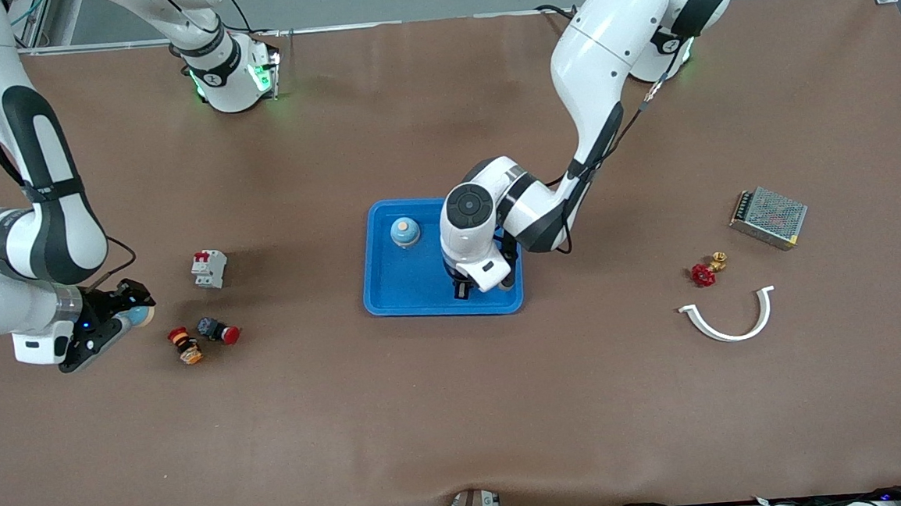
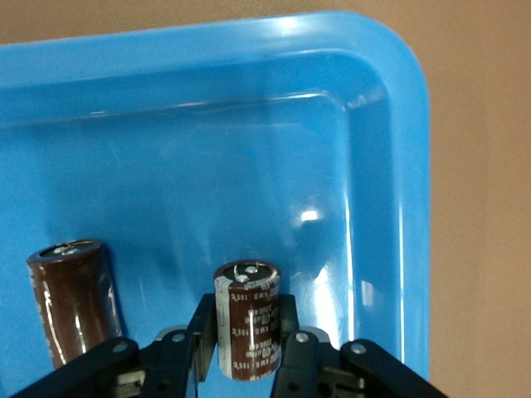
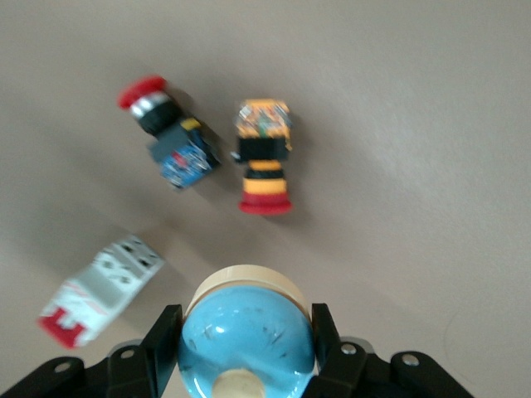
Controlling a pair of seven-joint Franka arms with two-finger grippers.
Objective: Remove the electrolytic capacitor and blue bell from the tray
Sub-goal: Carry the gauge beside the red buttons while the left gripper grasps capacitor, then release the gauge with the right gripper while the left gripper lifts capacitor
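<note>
Blue tray [image 1: 390, 288] is not yet cleared: one capacitor [image 2: 247, 319] is clamped in the left gripper [image 2: 246, 344] jaws inside it, unlifted. A bell [image 3: 246, 336] is gripped by the right gripper [image 3: 246, 348], well clear of the tray; another bell [image 1: 405, 231] and a second capacitor [image 2: 73, 300] remain inside.

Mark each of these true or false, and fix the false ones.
1. The left end effector is shut on a capacitor in the tray. True.
2. The tray holds only one capacitor. False: a second capacitor stands beside the gripped one.
3. The right end effector holds a blue bell. True.
4. No bell sits in the tray. False: another blue bell stands in it.
5. The right end effector is over the tray. False: it is toward the right arm's end of the table, near the two push buttons and the circuit breaker.
</note>
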